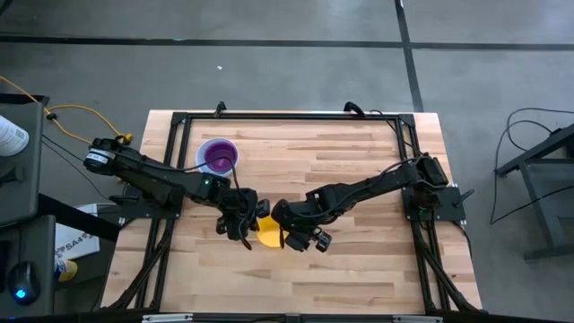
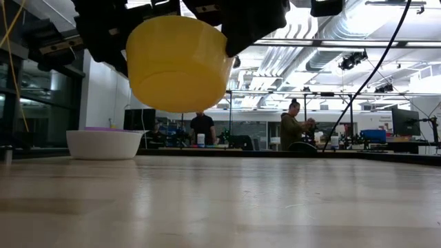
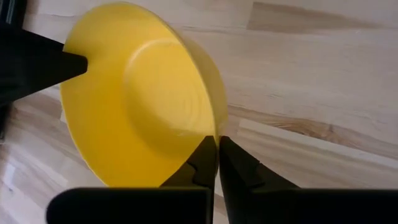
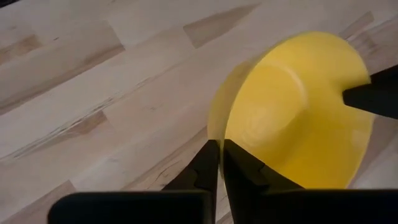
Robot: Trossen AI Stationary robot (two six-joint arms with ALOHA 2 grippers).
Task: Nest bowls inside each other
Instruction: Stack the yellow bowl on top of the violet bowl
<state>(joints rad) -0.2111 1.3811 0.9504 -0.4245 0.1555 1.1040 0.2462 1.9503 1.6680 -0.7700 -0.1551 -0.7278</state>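
A yellow bowl [image 1: 269, 233] hangs in the air above the middle of the table, its opening up [image 2: 178, 65]. My left gripper [image 1: 254, 224] is shut on its rim at the left side, and my right gripper [image 1: 285, 235] is shut on its rim at the opposite, right side. A purple bowl [image 1: 218, 158] sits nested inside a white bowl [image 2: 103, 144], which rests by its base on the table at the far left. In each wrist view the other arm's fingertip shows at the bowl's far rim. My left gripper pinches the yellow bowl's rim [image 3: 214, 127] between its two fingers, one finger [image 3: 198, 165] inside the bowl and one outside. The fingers slant down from the table's left. The bowl hangs clear of the table. My right gripper pinches the opposite part of the rim [image 4: 211, 127], one finger [image 4: 244, 167] inside the bowl and one outside. Its fingers slant down from the table's right. The bowl sits roughly upright between the two holds.
A black metal frame [image 1: 287, 117] runs around the wooden tabletop. Bare wood [image 1: 359, 269] lies near the front edge and to the right. People stand in the room beyond the table [image 2: 293, 127].
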